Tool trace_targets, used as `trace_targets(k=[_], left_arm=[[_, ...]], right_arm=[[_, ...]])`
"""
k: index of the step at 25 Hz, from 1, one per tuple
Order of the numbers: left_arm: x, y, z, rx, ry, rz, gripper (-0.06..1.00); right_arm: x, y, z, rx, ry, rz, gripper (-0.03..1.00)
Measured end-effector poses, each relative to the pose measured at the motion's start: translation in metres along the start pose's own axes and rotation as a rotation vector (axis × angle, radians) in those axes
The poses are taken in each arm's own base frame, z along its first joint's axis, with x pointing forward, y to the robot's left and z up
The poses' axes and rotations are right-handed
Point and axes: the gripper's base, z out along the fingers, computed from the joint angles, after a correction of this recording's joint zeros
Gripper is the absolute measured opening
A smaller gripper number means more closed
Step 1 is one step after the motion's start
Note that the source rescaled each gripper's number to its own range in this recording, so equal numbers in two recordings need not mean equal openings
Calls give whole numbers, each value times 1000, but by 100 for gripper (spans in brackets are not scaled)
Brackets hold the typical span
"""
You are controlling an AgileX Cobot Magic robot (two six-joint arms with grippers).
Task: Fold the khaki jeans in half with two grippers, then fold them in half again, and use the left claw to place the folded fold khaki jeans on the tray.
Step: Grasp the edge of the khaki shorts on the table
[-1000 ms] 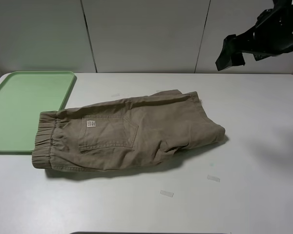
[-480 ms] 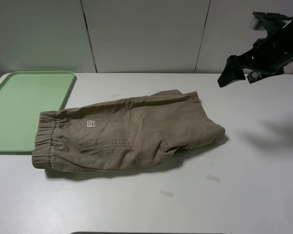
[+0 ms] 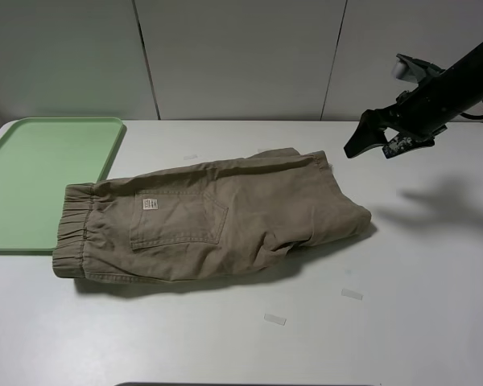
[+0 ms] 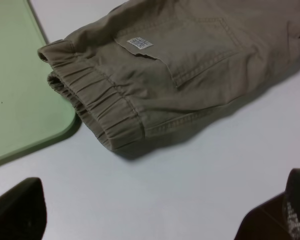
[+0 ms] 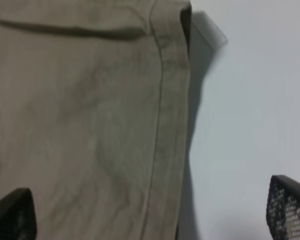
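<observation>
The khaki jeans (image 3: 217,221) lie folded in half on the white table, waistband at the left, cuffed hems at the right. The back pocket and small white label (image 3: 150,204) face up. The mint-green tray (image 3: 40,177) sits at the far left, its edge touching the waistband. My right gripper (image 3: 370,138) hovers open and empty above the table, just right of the hem end; its wrist view shows the hem edge (image 5: 162,100) below its spread fingertips (image 5: 289,210). My left gripper (image 4: 155,220) is open and empty near the waistband (image 4: 95,107); it is out of the exterior view.
Small bits of clear tape (image 3: 274,319) lie on the table in front of the shorts, with another (image 3: 352,294) to the right. A white panelled wall (image 3: 241,56) stands behind the table.
My right arm has come down and to the left, toward the hem end of the shorts. The shorts and the tray have not moved.
</observation>
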Motion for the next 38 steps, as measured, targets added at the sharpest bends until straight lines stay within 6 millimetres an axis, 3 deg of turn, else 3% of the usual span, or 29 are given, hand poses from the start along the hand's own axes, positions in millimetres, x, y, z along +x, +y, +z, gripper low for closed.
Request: trace_targets(k=[12,25,38], left_arm=[[0,0,0,0,0,0,100],[0,0,0,0,0,0,100],[0,0,0,0,0,0,100]], right_arm=[[-10,-17,41,-158,74,2,100],[1,-24,66,-211,134,-21,100],[1,-16,86,-205,144,-56,100]])
